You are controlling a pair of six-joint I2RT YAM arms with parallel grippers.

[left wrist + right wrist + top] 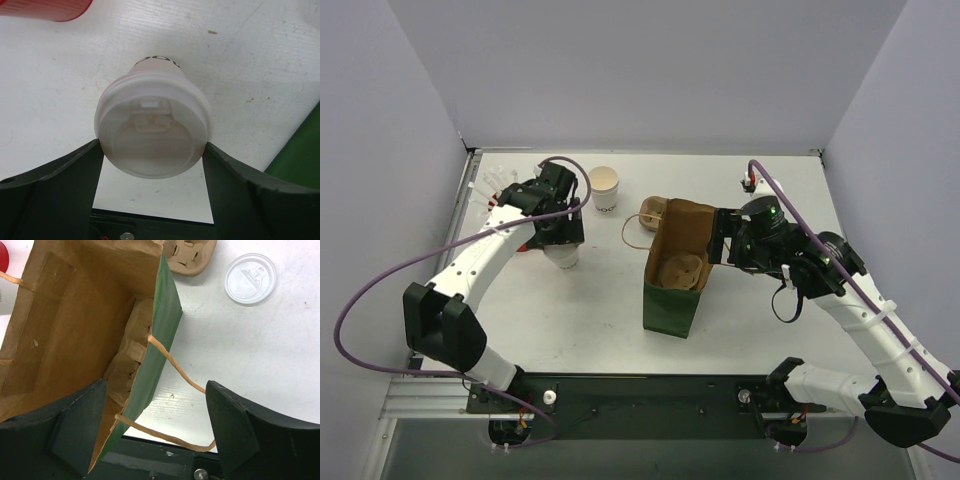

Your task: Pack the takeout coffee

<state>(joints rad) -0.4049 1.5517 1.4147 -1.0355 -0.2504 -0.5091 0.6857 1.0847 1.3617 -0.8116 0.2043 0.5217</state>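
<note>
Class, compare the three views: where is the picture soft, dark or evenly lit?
Top external: even light, faint shadows beside the paper bag. Left wrist: the takeout coffee lid looks soft, up close. Right wrist: dark fingers lack detail; bag interior sharp.

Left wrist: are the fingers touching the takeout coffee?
Touching. The left wrist view shows both fingers butting against the takeout coffee at its lid rim, with no gap on either side.

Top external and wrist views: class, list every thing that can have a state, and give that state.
takeout coffee: lid on
left claw: shut on the takeout coffee
paper bag: upright, mouth open
right claw: open astride the paper bag's wall
lidless cup: upright, uncovered
loose lid: lying flat, off any cup
</note>
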